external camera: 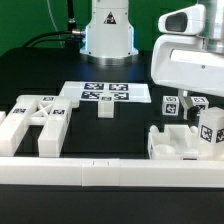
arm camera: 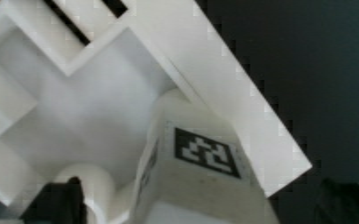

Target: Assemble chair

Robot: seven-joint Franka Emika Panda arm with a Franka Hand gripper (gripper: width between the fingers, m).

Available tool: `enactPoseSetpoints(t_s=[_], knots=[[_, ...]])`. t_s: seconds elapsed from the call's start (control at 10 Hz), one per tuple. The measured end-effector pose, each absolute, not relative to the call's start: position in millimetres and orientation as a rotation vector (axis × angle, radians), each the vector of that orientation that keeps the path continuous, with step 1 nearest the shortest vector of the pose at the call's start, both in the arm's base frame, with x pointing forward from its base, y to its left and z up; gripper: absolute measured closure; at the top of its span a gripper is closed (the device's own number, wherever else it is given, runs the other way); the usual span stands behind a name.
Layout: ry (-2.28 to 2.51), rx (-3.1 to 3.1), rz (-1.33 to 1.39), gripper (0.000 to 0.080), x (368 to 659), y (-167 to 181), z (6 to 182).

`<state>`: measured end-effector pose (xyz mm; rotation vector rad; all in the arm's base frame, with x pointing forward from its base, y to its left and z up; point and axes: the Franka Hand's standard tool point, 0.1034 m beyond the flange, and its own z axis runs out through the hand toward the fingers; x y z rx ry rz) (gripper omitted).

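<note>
The gripper [external camera: 184,106] hangs low at the right of the exterior view. Its big white hand covers part of a cluster of chair parts: a small tagged piece [external camera: 170,108] right under the hand, a tagged block [external camera: 210,130] just beside it toward the frame's right edge, and a low white part [external camera: 168,143] in the lower right. The jaws are spread. A grey finger shows below the hand in the exterior view, and the wrist view shows dark fingertips at its bottom edges. That view is filled by a tagged post [arm camera: 202,150] seen very close, with an angled white frame [arm camera: 87,80] behind it, and no firm hold on either is visible.

The rest of the chair lies well apart. Two frame pieces [external camera: 35,125] sit in the lower left of the exterior view, and a short post [external camera: 105,108] lies at centre by the near edge of the marker board [external camera: 105,91]. A long border rail [external camera: 90,172] runs across the bottom.

The step in hand is probably work on the right-hand cluster. To do it well, centre the hand on the post's flat sides with the jaws square to them. Travel straight up or down, since the neighbouring parts look close enough to be knocked. Gripping clear of the tag keeps it readable.
</note>
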<state>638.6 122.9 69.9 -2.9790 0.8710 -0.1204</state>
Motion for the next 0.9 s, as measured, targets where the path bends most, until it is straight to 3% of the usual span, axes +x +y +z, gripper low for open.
enactPoseSetpoints(t_s=[0.9], knots=[[-0.192,-3.136,-0.136,0.0151,640.1,121.4,70.1]])
